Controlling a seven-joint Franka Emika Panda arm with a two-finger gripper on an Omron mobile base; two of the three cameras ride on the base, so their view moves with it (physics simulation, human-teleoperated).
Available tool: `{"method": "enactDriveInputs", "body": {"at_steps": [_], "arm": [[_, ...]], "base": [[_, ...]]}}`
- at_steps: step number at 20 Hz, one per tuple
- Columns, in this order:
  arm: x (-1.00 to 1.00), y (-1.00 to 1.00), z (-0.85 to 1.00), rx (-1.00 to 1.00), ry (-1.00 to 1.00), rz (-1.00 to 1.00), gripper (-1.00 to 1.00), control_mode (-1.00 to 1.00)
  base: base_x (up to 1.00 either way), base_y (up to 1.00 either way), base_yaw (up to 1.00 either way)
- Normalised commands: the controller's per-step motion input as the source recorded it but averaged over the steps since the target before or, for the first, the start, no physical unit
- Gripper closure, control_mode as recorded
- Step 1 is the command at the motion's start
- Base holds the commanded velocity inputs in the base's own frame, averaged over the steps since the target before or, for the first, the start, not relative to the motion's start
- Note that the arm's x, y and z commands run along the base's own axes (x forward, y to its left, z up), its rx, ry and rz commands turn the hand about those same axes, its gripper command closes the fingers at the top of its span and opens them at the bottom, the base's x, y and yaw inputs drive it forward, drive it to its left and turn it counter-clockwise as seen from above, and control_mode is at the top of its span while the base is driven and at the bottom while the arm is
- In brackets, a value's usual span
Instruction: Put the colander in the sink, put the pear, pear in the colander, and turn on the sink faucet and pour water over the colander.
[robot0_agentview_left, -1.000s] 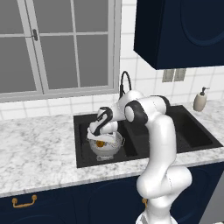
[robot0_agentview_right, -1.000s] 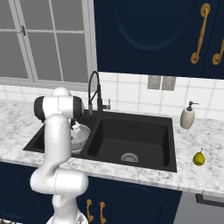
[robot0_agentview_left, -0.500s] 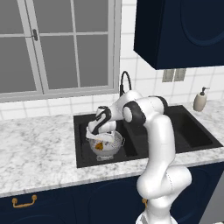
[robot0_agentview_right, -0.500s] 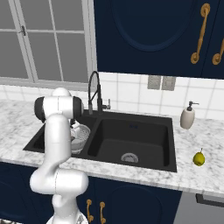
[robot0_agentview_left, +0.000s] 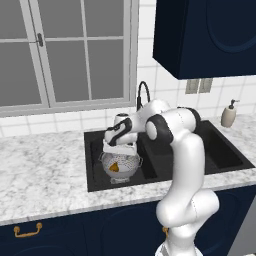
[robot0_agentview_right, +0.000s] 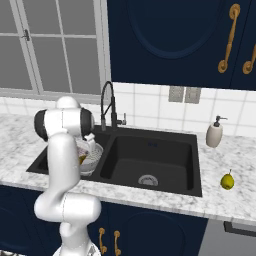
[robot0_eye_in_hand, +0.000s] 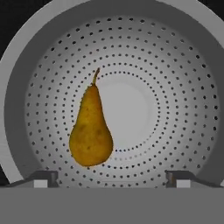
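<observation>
One colander in the left basin of the sink, one of two basins. Two pears: one brown pear lying inside the colander, stem toward the far side of the hand view; one green pear on the counter, right of the sink, well apart. One gripper just above the colander, fingers spread wide, holding nothing. One faucet behind the sink. One soap dispenser at the far right.
</observation>
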Motion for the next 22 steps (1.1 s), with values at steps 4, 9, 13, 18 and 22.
{"method": "enactDriveInputs", "body": {"at_steps": [4, 9, 13, 18, 22], "arm": [[-0.78, -0.58, 0.57, -0.01, 0.00, 0.14, -1.00, -1.00], [-0.93, -0.32, 0.67, -0.03, 0.00, 0.18, -1.00, -1.00], [-0.87, -0.07, 0.88, -0.02, 0.00, 0.13, -1.00, -1.00], [-0.80, -0.40, 0.74, -0.01, 0.01, 0.09, -1.00, -1.00], [-0.56, -0.87, 0.51, 0.00, 0.00, 0.01, -1.00, -1.00]], "base": [[0.00, 0.00, 0.00], [0.00, 0.00, 0.00], [0.00, 0.00, 0.00], [0.00, 0.00, 0.00], [0.00, 0.00, 0.00]]}}
